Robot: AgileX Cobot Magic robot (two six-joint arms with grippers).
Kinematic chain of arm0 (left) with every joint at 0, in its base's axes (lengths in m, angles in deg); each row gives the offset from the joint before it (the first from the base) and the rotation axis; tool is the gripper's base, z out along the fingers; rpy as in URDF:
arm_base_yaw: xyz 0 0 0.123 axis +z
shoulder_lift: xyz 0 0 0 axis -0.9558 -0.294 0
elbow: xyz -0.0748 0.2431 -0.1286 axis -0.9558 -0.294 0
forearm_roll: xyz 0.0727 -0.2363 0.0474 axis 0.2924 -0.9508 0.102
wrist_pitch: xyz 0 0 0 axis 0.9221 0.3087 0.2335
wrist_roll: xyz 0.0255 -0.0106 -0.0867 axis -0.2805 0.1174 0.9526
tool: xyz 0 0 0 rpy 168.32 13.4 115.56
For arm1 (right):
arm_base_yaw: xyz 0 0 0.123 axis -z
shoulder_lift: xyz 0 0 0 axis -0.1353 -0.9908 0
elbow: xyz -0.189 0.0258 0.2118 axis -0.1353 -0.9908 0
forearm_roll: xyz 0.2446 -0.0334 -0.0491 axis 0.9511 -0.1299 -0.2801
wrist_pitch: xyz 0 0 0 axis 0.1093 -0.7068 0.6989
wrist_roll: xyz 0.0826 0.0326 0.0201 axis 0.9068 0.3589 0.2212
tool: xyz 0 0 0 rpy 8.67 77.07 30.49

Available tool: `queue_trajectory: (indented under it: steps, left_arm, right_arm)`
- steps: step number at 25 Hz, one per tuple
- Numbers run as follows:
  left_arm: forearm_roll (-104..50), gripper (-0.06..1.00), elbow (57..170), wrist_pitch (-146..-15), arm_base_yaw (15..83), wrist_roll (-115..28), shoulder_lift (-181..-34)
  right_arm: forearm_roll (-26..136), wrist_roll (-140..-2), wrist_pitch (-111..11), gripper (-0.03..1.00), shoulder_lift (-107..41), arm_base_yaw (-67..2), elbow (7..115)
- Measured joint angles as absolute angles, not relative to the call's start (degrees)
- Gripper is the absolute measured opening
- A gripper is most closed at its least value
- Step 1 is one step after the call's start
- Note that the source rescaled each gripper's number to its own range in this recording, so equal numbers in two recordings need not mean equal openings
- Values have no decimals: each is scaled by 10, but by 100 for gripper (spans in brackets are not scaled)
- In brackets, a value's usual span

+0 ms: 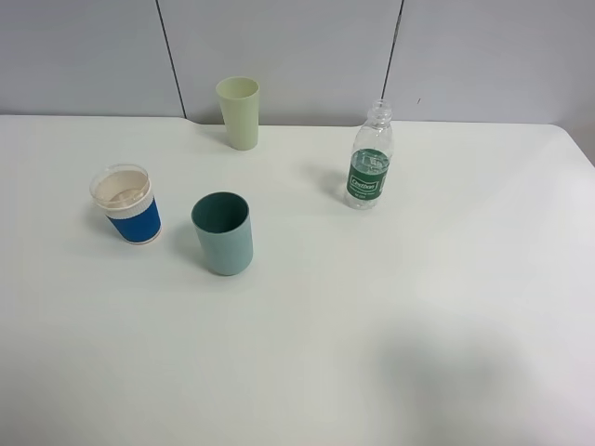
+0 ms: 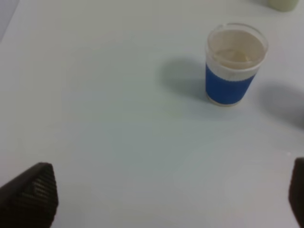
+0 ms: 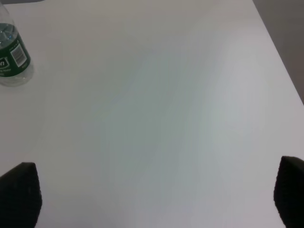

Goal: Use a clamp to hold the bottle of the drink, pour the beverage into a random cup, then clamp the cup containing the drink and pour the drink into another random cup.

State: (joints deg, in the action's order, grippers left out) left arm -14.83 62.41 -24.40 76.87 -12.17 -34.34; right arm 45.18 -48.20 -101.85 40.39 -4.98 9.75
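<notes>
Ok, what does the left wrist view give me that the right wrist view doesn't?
Only the left wrist view shows the blue cup, upright, with a pale cup's edge at the frame border, and the left tool open. Only the right wrist view shows the bottle, partly cut off, plus the table's edge and the right tool open. Both share the white table, with each tool empty and clear of the objects.
</notes>
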Motion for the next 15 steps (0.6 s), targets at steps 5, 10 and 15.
queue_trajectory:
  steps: [5,10,15]
  left_arm:
    - [-142,96,624,-244,769,-112,-343]
    - [-142,96,624,-244,769,-111,-343]
    - [-141,96,624,-244,769,-111,-343]
  right_arm:
    - [452,-482,-1018,100,404,-50,98]
    - [452,-482,-1018,100,404,-50,98]
    - [452,-482,-1018,100,404,-50,98]
